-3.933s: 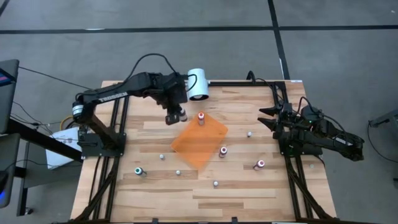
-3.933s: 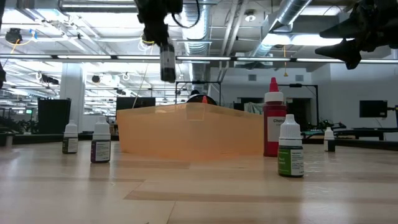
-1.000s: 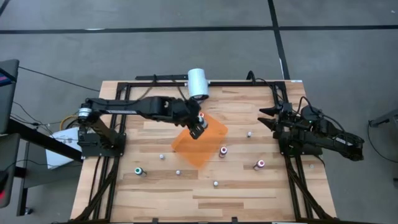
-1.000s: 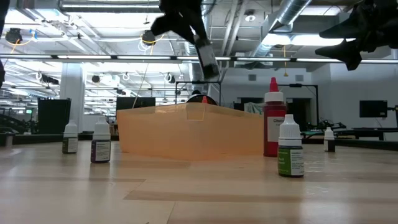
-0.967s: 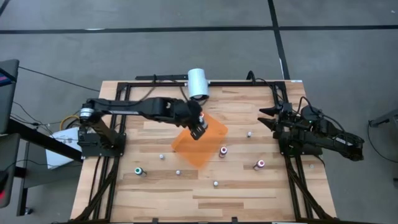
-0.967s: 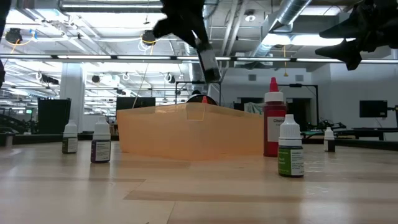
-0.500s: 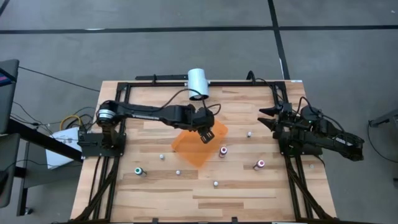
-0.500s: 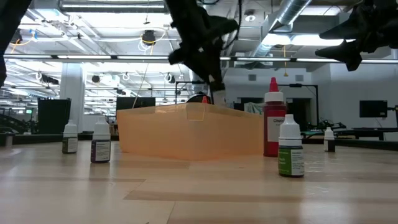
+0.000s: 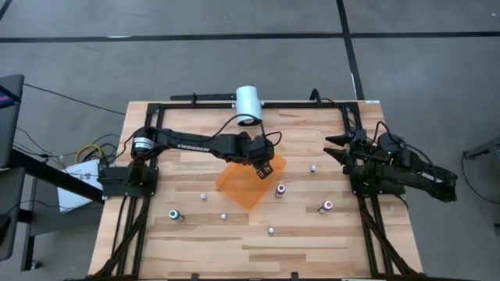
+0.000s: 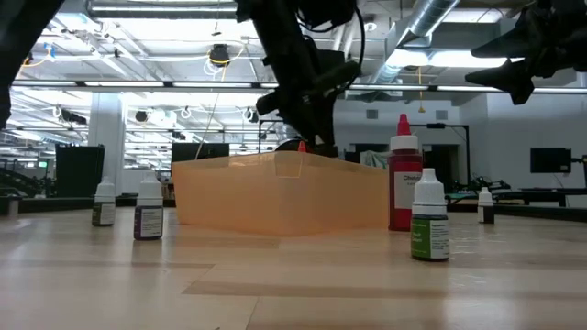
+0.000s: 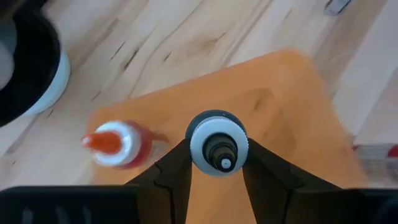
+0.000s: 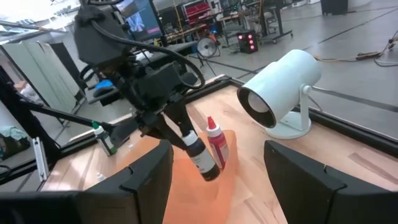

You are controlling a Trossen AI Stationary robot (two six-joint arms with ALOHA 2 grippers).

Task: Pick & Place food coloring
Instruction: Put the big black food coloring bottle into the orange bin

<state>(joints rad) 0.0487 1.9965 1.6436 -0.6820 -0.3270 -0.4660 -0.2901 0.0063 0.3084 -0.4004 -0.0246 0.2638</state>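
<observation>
My left gripper (image 9: 262,168) hangs over the orange sheet (image 9: 242,189) and is shut on a small dark bottle with a white collar (image 12: 200,155). A red-topped bottle (image 11: 115,144) stands upright on the sheet just beside it, toward the far edge. Other tiny bottles stand on the wood: a pink-topped one (image 9: 280,190) at the sheet's right corner, another (image 9: 326,206) farther right, and a green-topped one (image 9: 175,214) near the left. My right gripper (image 9: 332,148) waits open at the table's right side, raised off the wood. My left gripper pinches the dark bottle near its white collar between its two fingers (image 11: 177,168). The fingers come from above, slanting toward the table's right. The bottle lies along them, its base sticking out past the fingertips and tilted down. It is lifted clear above the sheet.
A white cylindrical lamp-like device (image 9: 248,104) stands at the far edge, close behind the sheet. A black frame (image 9: 195,100) runs along the table's far and side edges. Small white caps or bottles (image 9: 223,216) dot the near half. Bare wood lies along the near edge.
My left arm has reached out toward the table's right and gone down, carrying the bottle from the sheet's far-left edge to over its middle. The gripper has tipped so that the bottle slants less steeply down. It has stayed shut on the bottle.
</observation>
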